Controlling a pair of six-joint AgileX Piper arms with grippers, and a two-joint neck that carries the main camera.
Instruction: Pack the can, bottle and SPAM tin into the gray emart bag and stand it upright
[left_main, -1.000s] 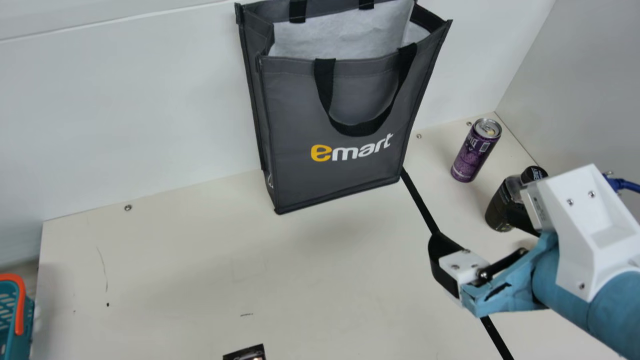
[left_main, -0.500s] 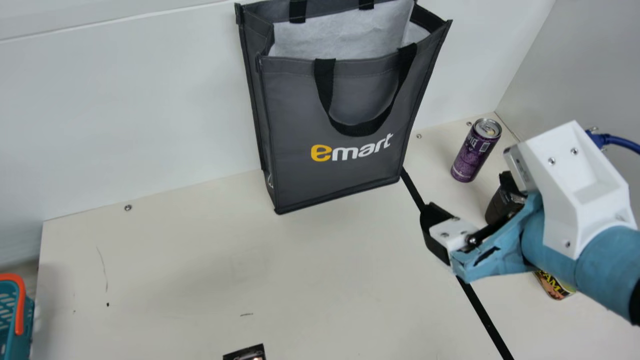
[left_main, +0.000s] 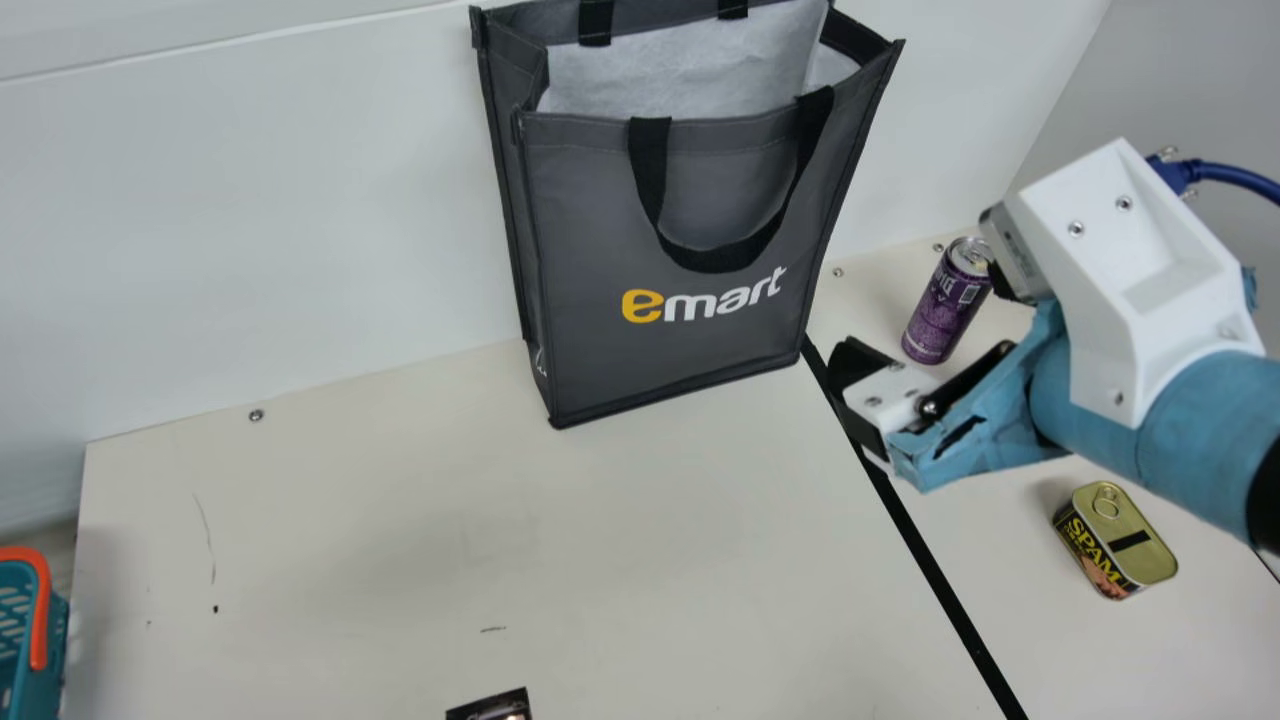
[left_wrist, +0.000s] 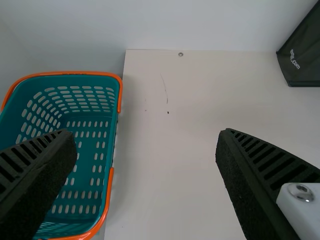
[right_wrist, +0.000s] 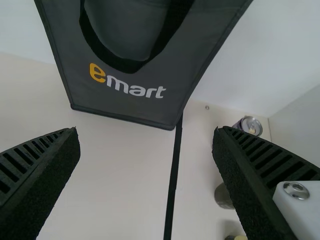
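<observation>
The gray emart bag (left_main: 680, 200) stands upright with its mouth open against the back wall. My right gripper (left_main: 925, 325) is raised right of it, before the purple can (left_main: 938, 312), which stands upright. The SPAM tin (left_main: 1115, 540) sits below the arm's lower side. In the right wrist view my right gripper (right_wrist: 145, 150) is open with nothing between its fingers; the bag (right_wrist: 125, 95) is ahead, and the can (right_wrist: 250, 126), the partly hidden dark bottle (right_wrist: 222, 196) and the tin's edge (right_wrist: 240, 237) lie past one finger. My left gripper (left_wrist: 145, 150) is open and empty.
A teal basket (left_wrist: 87, 165) with an orange rim stands at the table's left end. A black line (left_main: 930, 560) crosses the tabletop. A small dark printed item (left_main: 492, 707) shows at the main view's bottom edge. Walls rise behind and on the right.
My right arm has moved toward the table's back and slightly left. It uncovered the SPAM tin and now hides the bottle in the main view. The bag and can have stayed put.
</observation>
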